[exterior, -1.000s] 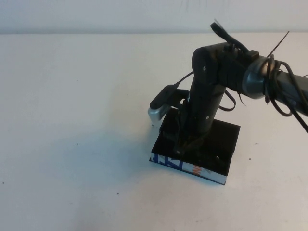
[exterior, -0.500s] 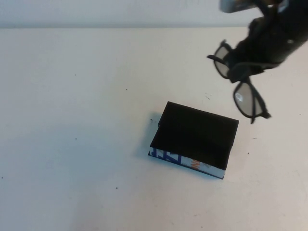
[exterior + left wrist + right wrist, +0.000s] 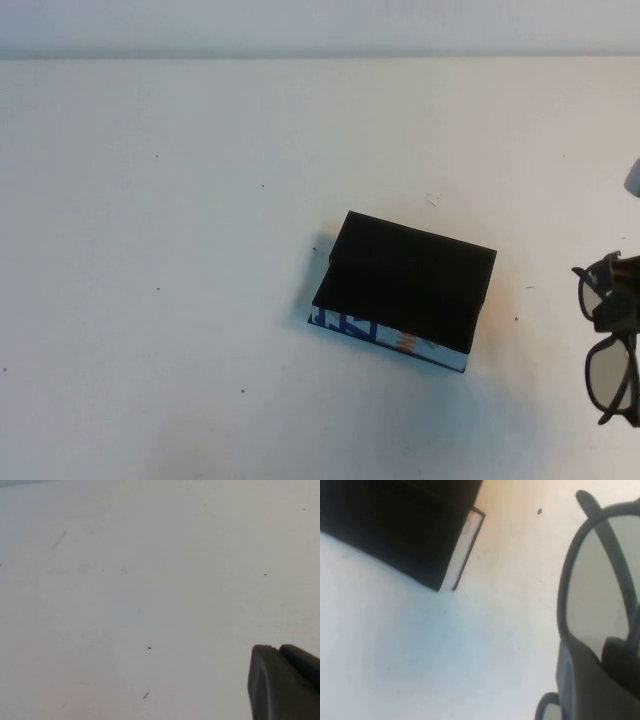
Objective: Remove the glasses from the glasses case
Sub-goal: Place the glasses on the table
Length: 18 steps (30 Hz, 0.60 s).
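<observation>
The right tool (image 3: 622, 305) sits at the right edge of the high view, well right of the black rectangular glasses case (image 3: 405, 290), clenched on the bridge of the black plastic-framed glasses (image 3: 608, 345) with greyish lenses, held clear of the case. The case rests on the white table (image 3: 180, 250); its white side carries blue and orange marks, unreadable. The left tool (image 3: 285, 685) hovers over bare table; it is closed and empty.

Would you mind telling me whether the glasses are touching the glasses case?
Apart: the high view shows bare table between the glasses and the glasses case.
</observation>
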{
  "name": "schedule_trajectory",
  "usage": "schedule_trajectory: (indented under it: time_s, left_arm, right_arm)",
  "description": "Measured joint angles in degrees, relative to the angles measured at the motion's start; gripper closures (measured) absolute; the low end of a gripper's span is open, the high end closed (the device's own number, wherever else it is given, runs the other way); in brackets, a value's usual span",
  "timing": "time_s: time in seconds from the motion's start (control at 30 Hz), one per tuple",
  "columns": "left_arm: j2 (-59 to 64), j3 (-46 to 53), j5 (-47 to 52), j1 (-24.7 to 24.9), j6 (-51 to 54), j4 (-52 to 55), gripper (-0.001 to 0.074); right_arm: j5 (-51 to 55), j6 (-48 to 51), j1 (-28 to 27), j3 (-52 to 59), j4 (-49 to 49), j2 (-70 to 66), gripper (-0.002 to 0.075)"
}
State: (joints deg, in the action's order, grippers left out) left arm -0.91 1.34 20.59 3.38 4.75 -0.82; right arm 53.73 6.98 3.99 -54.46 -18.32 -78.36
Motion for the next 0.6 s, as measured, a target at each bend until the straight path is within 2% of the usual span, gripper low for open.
schedule_trajectory:
  time_s: [0.17, 0.47, 0.6]
  left_arm:
    - [0.0, 0.0, 0.0, 0.0, 0.0, 0.0, 0.0739]
    - [0.0, 0.0, 0.0, 0.0, 0.0, 0.0, 0.074]
    - [0.0, 0.0, 0.0, 0.0, 0.0, 0.0, 0.0739]
  right_arm:
    - [-8.2, -0.12, 0.0, 4.38, -2.18, -4.15, 0.0672]
    - [-11.04, 2.01, -0.03, 4.37, -3.28, -13.78, 0.067]
    - [-11.18, 4.84, -0.03, 4.37, -4.65, -14.51, 0.0602]
